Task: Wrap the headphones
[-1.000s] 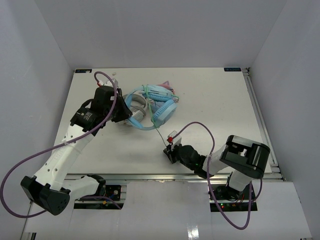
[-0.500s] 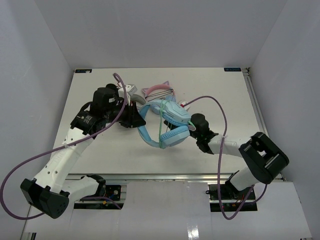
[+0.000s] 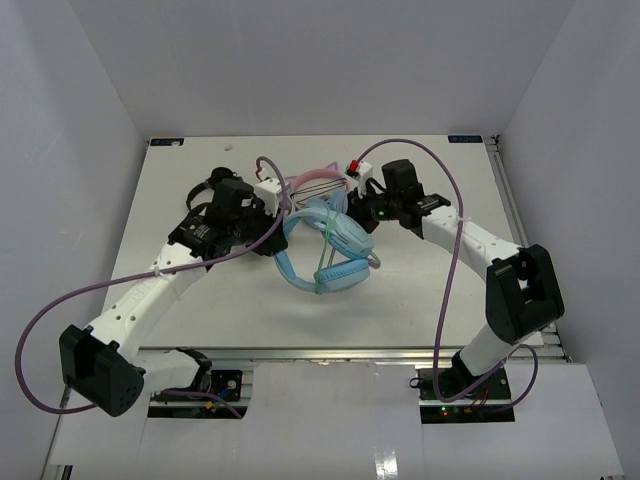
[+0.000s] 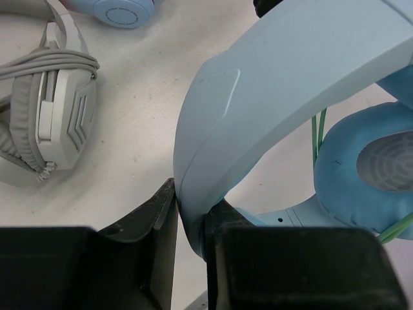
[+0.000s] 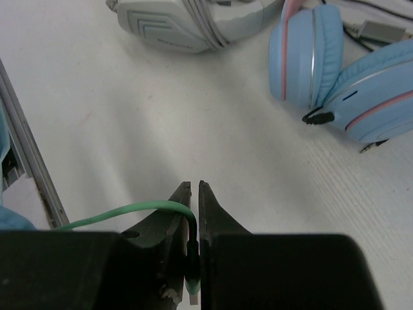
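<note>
The light-blue headphones [image 3: 335, 252] are held tilted over the middle of the table. Their pale-green cable [image 3: 322, 262] loops across the cups. My left gripper [image 3: 283, 212] is shut on the headband; the left wrist view shows the headband [image 4: 284, 71] pinched between the jaws [image 4: 190, 219], with a padded cup [image 4: 368, 168] and the cable [image 4: 316, 139] to the right. My right gripper [image 3: 362, 203] is just behind the headphones. In the right wrist view it [image 5: 195, 194] is shut on the cable's end, and the cable [image 5: 122, 212] trails off to the left.
The pink cat-ear pair [image 3: 318, 181] lies behind the headphones, and its blue cups [image 5: 310, 58] lie just ahead of my right gripper. The grey-white pair [image 4: 51, 123] lies beside my left gripper and shows in the right wrist view [image 5: 187, 22]. A rail [image 3: 515, 230] edges the table's right side.
</note>
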`<state>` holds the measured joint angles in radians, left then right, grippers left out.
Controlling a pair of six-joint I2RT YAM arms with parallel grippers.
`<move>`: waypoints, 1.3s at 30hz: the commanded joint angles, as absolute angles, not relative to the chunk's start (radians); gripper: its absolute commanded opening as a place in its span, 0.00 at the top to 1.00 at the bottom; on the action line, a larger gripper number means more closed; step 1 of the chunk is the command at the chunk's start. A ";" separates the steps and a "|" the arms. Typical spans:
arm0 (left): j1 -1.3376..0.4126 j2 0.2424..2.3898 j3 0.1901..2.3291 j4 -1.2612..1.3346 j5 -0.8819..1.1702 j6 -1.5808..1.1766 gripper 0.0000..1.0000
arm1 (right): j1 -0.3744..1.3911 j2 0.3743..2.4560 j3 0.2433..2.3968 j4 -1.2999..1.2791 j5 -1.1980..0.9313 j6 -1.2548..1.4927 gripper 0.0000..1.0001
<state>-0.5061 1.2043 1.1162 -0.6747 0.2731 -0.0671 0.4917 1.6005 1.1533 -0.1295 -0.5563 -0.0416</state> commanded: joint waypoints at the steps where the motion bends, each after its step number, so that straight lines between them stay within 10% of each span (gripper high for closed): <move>1: -0.536 1.194 1.104 -0.707 0.315 0.054 1.00 | 0.462 1.611 1.277 -0.327 -0.566 -0.113 0.92; 39: -0.731 1.736 1.352 -0.698 -0.301 0.386 1.00 | 0.472 1.517 1.012 -0.278 -0.378 0.067 0.91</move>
